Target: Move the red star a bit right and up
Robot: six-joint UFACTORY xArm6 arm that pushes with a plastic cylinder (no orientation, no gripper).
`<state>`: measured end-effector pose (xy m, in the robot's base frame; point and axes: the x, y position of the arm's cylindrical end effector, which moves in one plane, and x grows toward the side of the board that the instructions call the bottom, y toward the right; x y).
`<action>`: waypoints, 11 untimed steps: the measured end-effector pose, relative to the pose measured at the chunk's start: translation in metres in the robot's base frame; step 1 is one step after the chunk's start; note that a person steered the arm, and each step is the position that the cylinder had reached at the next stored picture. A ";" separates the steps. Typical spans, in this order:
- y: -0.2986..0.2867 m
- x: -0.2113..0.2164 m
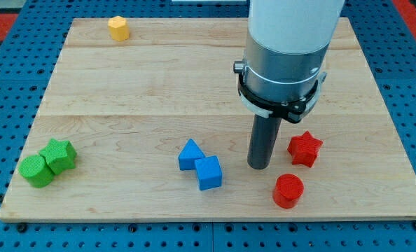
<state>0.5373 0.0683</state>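
Note:
The red star [304, 148] lies on the wooden board [152, 91] at the view's lower right. My tip [258, 166] rests on the board just to the star's left, a small gap apart and slightly lower. A red cylinder [288, 191] stands below the star and to the lower right of my tip. The arm's wide grey body hangs over the board above the tip and hides part of the board behind it.
A blue triangle [190, 154] and a blue cube [209, 173] touch each other left of my tip. A green star-like block [59, 155] and a green cylinder [36, 171] sit at the lower left. A yellow block [118, 28] is at the top left.

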 end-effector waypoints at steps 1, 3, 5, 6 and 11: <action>-0.004 0.000; -0.008 0.000; -0.007 0.002; 0.006 0.002; 0.081 -0.040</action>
